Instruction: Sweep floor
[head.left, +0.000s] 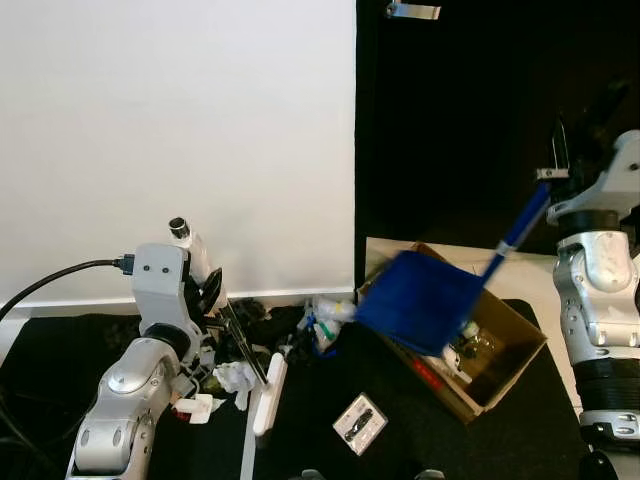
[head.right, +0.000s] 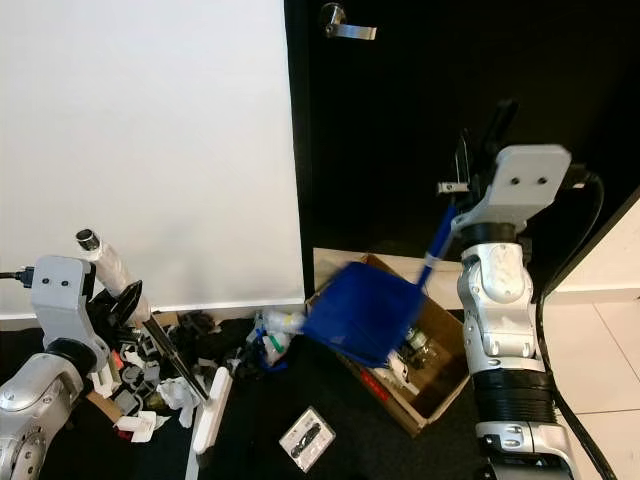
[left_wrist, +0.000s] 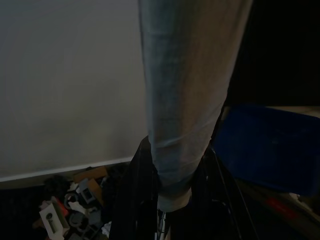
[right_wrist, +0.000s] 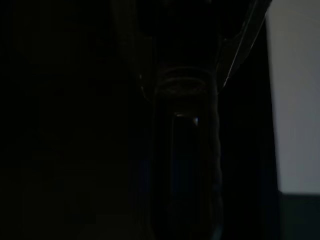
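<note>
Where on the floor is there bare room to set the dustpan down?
Bare dark floor lies between the broom head and the cardboard box, around the small packet. It is crowded along the wall: the litter pile by the left gripper, and wrappers to the left of the dustpan.

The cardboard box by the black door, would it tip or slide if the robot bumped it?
The cardboard box probably slides easily: it looks thin and light on the dark floor. It seems unlikely to tip, being low and wide, with rubbish already weighing it down.

The dark floor (head.left: 320, 450) carries a litter pile (head.left: 235, 375), a cardboard box (head.left: 505, 370) and a small packet (head.left: 360, 423).
</note>
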